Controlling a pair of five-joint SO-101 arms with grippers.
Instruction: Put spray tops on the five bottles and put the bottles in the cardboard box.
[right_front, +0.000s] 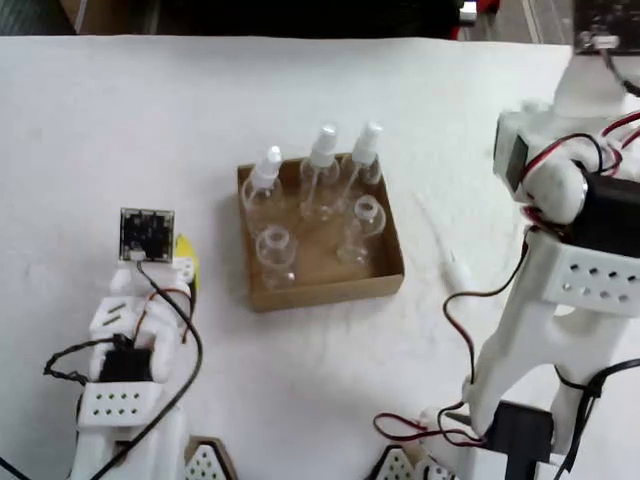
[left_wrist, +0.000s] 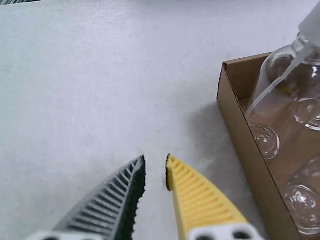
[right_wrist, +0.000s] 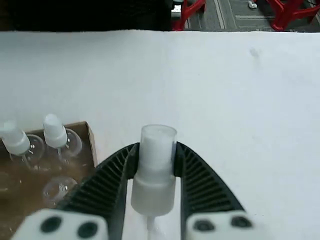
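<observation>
The right gripper (right_wrist: 155, 150) is clamped on a spray top (right_wrist: 155, 172), one black jaw on each side of its collar. The top's long axis runs across the jaws, with the cap up and the thin tube pointing down.

The box (right_wrist: 90, 134) sits lower than this held top and off to the side, and the right arm stands beyond the box's right wall. In the box (right_front: 322, 291), three capped bottles line the far wall. Two open bottles stand along the near wall, one (right_front: 365, 222) toward the right corner and one (right_front: 274, 250) toward the left. The right-corner bottle is likely the closer fit. The tube would have to point down into the neck, and it already points down, so the top needs no tipping over first.

A second top (right_front: 452, 268) lies on the table just off the box's right wall.

The left gripper (left_wrist: 155, 165) is beside the box's left wall, its jaws slightly parted and holding nothing.
</observation>
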